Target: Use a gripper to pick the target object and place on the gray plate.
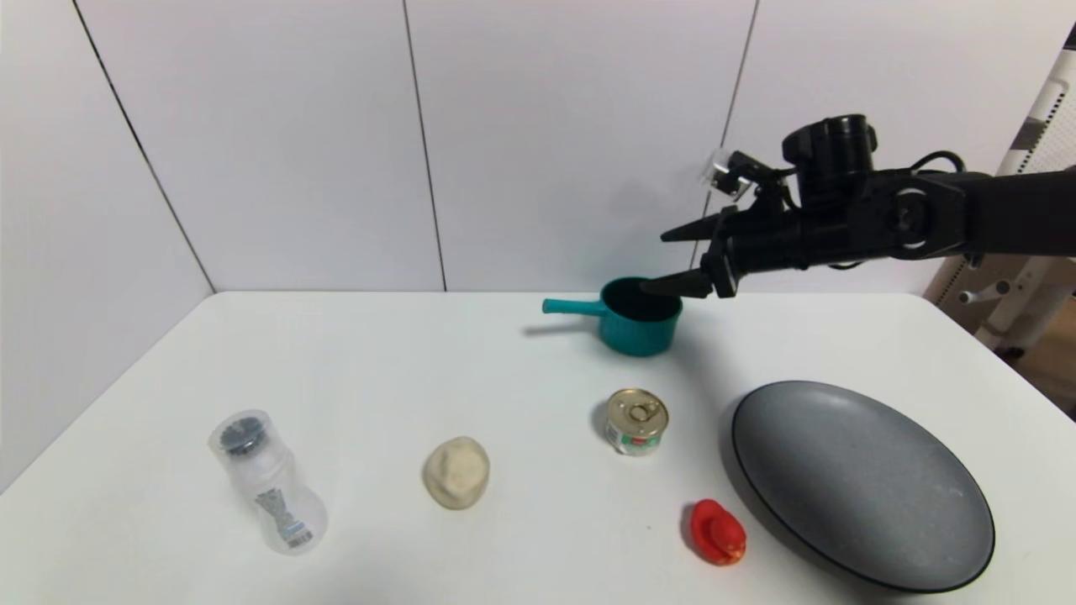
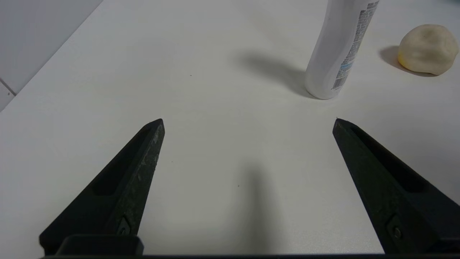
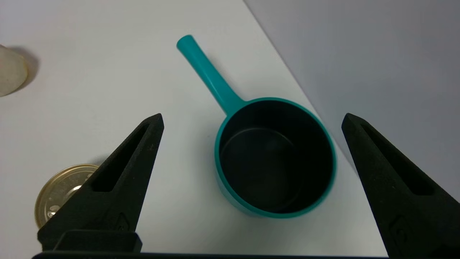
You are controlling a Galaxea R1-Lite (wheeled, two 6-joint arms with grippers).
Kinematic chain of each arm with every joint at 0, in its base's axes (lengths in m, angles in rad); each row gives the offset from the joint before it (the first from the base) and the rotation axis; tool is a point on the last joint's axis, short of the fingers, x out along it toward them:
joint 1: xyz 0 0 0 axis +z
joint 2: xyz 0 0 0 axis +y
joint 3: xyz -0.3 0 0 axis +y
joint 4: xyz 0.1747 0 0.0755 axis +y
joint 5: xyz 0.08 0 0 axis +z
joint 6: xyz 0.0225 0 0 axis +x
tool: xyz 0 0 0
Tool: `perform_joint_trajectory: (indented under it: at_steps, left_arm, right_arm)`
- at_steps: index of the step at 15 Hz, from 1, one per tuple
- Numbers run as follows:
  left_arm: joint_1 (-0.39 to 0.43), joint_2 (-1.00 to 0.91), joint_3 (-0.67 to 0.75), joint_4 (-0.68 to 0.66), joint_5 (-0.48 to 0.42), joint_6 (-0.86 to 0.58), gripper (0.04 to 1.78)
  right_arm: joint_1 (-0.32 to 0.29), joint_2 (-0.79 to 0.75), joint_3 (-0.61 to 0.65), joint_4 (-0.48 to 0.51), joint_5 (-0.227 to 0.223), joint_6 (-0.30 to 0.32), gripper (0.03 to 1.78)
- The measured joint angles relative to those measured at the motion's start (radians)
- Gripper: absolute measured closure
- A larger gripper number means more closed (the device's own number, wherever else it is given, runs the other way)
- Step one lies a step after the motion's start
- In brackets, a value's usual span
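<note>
my right tool point(image 1: 672, 260) hung released just above the teal pot point(image 1: 639, 326) on the counter point(image 1: 353, 370). i judged it light, stiff, slippery; i'd pinch its rim wall.

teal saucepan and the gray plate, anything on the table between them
Nothing: the head view shows only bare white table between the teal saucepan and the gray plate. The gold-lidded can sits off that line, toward the robot's left.
</note>
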Motion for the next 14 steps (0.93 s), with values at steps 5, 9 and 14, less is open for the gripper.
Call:
perform_joint_trajectory:
  at_steps: [5, 9, 14]
  left_arm:
    - [0.000, 0.000, 0.000, 0.000, 0.000, 0.000, 0.13]
    - [0.000, 0.000, 0.000, 0.000, 0.000, 0.000, 0.13]
    - [0.000, 0.000, 0.000, 0.000, 0.000, 0.000, 0.13]
  right_arm:
    - [0.010, 0.080, 0.004, 0.002, -0.004, -0.143, 0.10]
    - [0.017, 0.110, 0.008, 0.057, -0.002, -0.238, 0.10]
    - [0.023, 0.139, -0.004, 0.064, -0.008, -0.276, 0.10]
